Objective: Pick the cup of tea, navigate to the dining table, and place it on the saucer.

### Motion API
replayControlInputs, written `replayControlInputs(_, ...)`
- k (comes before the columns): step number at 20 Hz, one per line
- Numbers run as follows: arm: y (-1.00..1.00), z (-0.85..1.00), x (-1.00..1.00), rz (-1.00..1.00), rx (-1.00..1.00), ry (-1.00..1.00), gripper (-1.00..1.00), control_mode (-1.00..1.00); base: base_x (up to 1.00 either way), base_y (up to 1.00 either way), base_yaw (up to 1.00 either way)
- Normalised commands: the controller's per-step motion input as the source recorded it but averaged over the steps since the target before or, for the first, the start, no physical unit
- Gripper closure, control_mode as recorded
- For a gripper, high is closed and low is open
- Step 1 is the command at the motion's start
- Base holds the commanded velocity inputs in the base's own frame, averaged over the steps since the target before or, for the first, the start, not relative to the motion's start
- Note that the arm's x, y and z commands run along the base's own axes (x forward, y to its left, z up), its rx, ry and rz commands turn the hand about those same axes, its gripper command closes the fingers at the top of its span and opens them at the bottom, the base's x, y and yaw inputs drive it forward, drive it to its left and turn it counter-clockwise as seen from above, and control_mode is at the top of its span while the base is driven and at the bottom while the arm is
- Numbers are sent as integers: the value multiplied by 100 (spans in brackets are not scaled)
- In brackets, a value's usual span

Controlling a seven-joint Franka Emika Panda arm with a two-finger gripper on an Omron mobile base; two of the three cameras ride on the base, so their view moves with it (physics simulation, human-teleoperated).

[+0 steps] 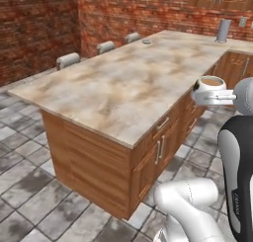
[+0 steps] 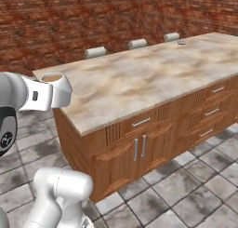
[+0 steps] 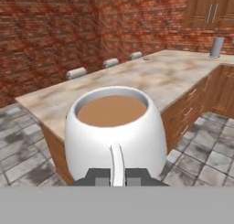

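Gripper (image 3: 117, 176): your two dark fingertips are pinched tight on the thin side handle of the small white round cup of brown tea (image 3: 114, 134); nothing else touched.
Cup: upright, tea level, held in the air off the near side of the table, above the grey tiled floor (image 1: 29, 186).
Table: long beige-brown marbled stone top on wood-panel base w/ drawers (image 1: 118, 83), ahead of you.
Saucer: small pale round dish (image 1: 147, 42) at far edge of top, well apart from cup.
Other: grey cylinder (image 1: 223, 31) at far corner; three grey chair backs (image 1: 67, 60) behind table.
Writing: none you can read.
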Motion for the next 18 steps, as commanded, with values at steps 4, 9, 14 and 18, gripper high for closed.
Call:
replayControlInputs(4,0,0,0,0,0,0,100,100,45,100,-28)
replayControlInputs(9,0,0,0,0,0,0,100,100,38,100,-28)
replayControlInputs(14,0,0,0,0,0,0,100,100,33,100,-28)
replayControlInputs(18,0,0,0,0,0,0,100,100,36,100,-30)
